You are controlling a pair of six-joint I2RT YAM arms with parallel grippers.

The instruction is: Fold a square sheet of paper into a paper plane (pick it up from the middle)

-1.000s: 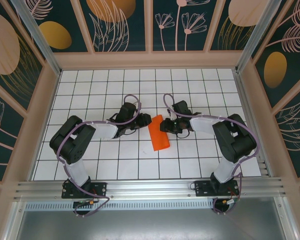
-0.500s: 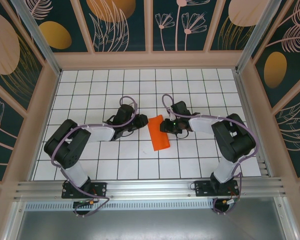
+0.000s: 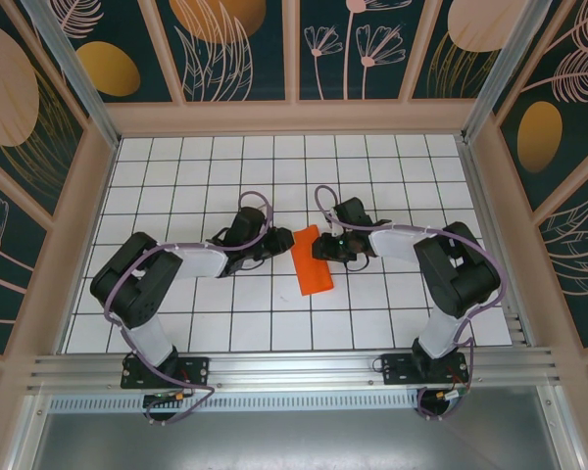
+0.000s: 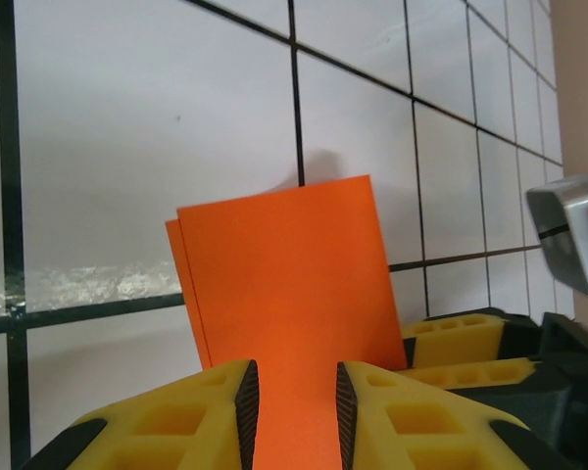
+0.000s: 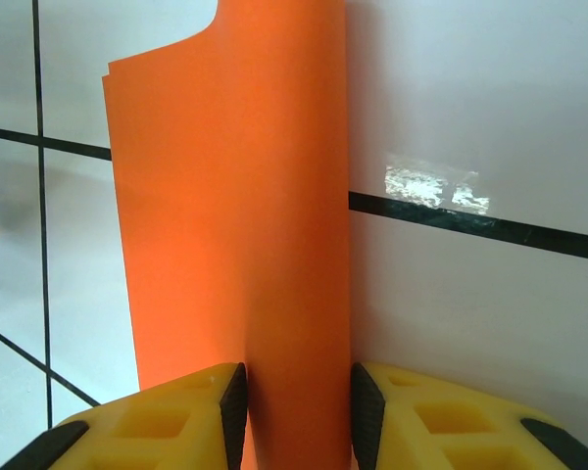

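Looking at the square sheet of paper (image 3: pixel 312 262), it's folded double mid-tabletop (image 3: pixel 176 166), with the left gripper (image 4: pixel 294 382) and right gripper (image 5: pixel 296 382) on its left and right edges, both slightly open.

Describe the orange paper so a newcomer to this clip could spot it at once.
Start at the white gridded table. Near its middle, between the left claw and the right claw, lies the square sheet of paper, folded into a narrow strip. It is the only bright orange, flat thing on the grid; what flanks it is black and white.
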